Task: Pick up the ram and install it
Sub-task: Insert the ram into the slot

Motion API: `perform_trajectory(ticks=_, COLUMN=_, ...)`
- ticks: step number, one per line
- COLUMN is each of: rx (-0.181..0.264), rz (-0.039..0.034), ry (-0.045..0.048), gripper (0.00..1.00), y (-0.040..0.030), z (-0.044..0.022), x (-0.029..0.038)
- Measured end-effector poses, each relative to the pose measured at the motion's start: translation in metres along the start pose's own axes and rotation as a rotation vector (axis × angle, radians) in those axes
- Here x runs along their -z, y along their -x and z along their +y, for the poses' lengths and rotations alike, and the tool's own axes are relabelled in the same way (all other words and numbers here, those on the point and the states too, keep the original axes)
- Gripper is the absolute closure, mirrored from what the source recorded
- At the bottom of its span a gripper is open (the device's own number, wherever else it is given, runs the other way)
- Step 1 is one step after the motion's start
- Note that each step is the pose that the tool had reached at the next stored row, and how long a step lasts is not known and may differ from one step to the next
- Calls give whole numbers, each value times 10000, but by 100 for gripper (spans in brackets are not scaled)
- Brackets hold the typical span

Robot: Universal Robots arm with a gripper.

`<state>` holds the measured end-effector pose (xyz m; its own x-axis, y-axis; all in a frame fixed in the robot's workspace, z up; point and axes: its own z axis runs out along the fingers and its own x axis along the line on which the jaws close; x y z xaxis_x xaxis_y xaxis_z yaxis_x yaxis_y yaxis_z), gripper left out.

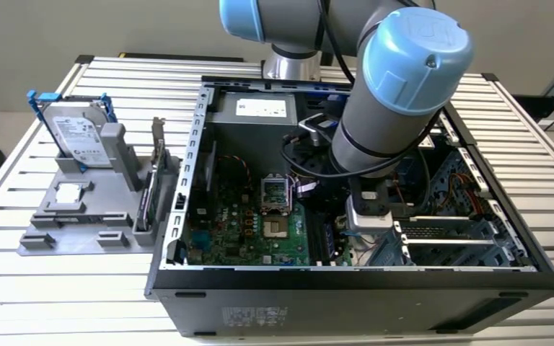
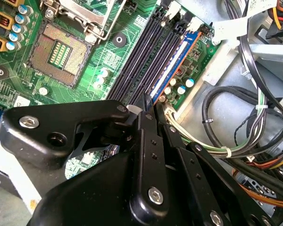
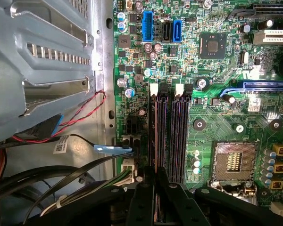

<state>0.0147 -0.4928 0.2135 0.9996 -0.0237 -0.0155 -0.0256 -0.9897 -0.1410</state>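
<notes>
Gripper point(image 2: 148, 113) pinching the ram point(image 2: 172, 66) edge-on over the outermost memory slot point(image 3: 156, 136) of the motherboard point(image 1: 248, 227) inside the open case point(image 1: 354, 277), likely to jam or bend if tilted or off the slot line, cables point(image 2: 236, 122) crowding nearby.

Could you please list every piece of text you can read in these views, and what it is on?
None is legible.
On the hard drive label: print too small.
On the power supply label: blurred.
On the case sticker: blurred.
On the cable tag: too small.
On the ram, in the shut tool: nothing readable.
</notes>
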Motion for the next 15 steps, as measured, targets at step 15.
perform_trajectory(ticks=15, rx=0, rz=0, ry=2, gripper=100, y=1, z=0, x=2)
